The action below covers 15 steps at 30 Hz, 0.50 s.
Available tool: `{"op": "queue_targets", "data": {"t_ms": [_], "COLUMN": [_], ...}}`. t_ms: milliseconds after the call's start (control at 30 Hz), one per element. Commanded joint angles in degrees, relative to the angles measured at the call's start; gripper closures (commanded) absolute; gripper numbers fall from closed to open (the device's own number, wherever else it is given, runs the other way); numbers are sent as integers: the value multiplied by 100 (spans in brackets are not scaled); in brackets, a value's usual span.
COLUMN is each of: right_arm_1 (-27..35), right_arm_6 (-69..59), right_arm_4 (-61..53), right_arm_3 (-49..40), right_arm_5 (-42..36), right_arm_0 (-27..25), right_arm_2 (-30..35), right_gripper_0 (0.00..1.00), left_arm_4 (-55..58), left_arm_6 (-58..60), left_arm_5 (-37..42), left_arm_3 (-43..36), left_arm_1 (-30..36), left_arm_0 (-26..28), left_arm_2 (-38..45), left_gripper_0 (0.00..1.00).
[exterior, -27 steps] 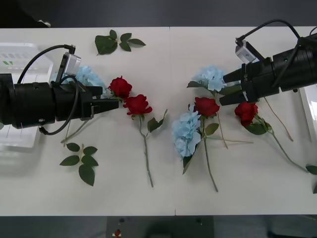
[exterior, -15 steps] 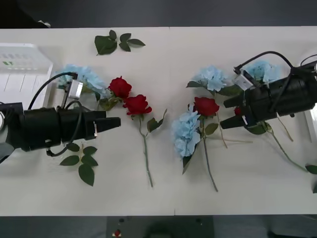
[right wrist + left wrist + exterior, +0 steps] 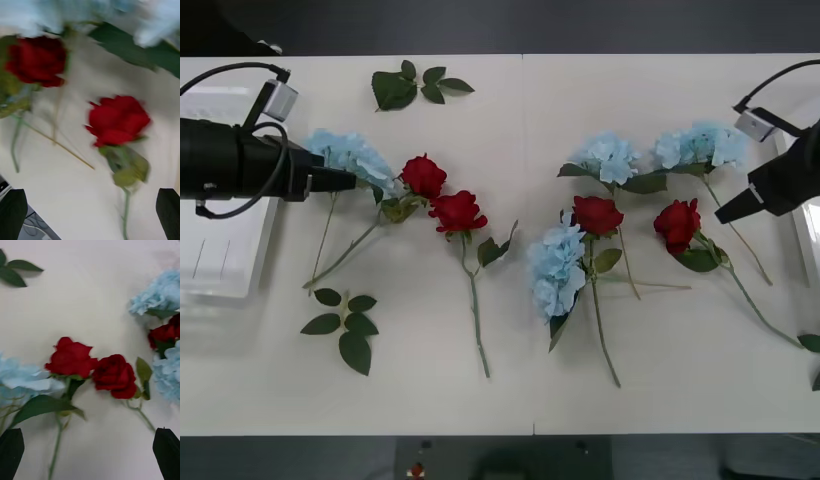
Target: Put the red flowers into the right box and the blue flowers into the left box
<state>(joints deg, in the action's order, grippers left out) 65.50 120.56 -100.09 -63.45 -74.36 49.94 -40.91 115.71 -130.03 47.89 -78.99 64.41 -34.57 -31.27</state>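
We see the white table (image 3: 510, 400) strewn with artificial flowers. At the left edge of the front view the left gripper (image 3: 348, 180) reaches in from the upper left, its black tip just beside a pale blue hydrangea cluster (image 3: 352, 155). In the left wrist view its two black fingers (image 3: 11, 453) sit at the two bottom corners — spread apart, nothing between them. Behind that arm, at the far left, lies the left box (image 3: 215, 260), a translucent ribbed tray.

Right of that blue cluster two red roses lie close together: one (image 3: 423, 176) slightly higher, the other (image 3: 458, 211) lower and to its right, its stem running down the frame. The left wrist view shows this same pair, blooms nearly touching.

In the centre-right, a blue cluster (image 3: 608, 157) lies above a red rose (image 3: 597, 215), and another blue cluster (image 3: 558, 267) sits just left of that rose's stem. Farther right, a fourth blue cluster (image 3: 700, 145) lies above a red rose (image 3: 677, 224).

The right gripper (image 3: 732, 213) enters from the right edge, its tip near that last rose but apart from it; in the right wrist view its fingers (image 3: 13, 215) stand apart, empty. The right box (image 3: 810, 225) shows as a white sliver at the right edge.

Loose leaf sprigs lie at upper left (image 3: 412, 85) and lower left (image 3: 348, 322).
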Motion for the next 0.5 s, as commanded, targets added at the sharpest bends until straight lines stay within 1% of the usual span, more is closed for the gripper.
{"op": "queue_targets", "data": {"t_ms": [33,167,300,500], "right_arm_1": [138,42,-266,-749], "right_arm_6": [152,187,196,170], "right_arm_4": [763,1343,1730,2038], "right_arm_3": [536,852,1160,1529], "right_arm_5": [308,651,1064,1705], "right_arm_0": [165,165,165,165], "right_arm_2": [66,66,66,83], "right_gripper_0": [0,0,0,0], "left_arm_4": [-427,-1007,-1789,-2193], "left_arm_6": [180,207,294,426], "left_arm_5": [212,309,309,230], "left_arm_3": [656,964,1131,1474], "left_arm_1": [-174,-192,-262,-614], "left_arm_0": [-147,-147,-147,-147], "left_arm_2": [69,69,69,69], "left_gripper_0": [0,0,0,0]}}
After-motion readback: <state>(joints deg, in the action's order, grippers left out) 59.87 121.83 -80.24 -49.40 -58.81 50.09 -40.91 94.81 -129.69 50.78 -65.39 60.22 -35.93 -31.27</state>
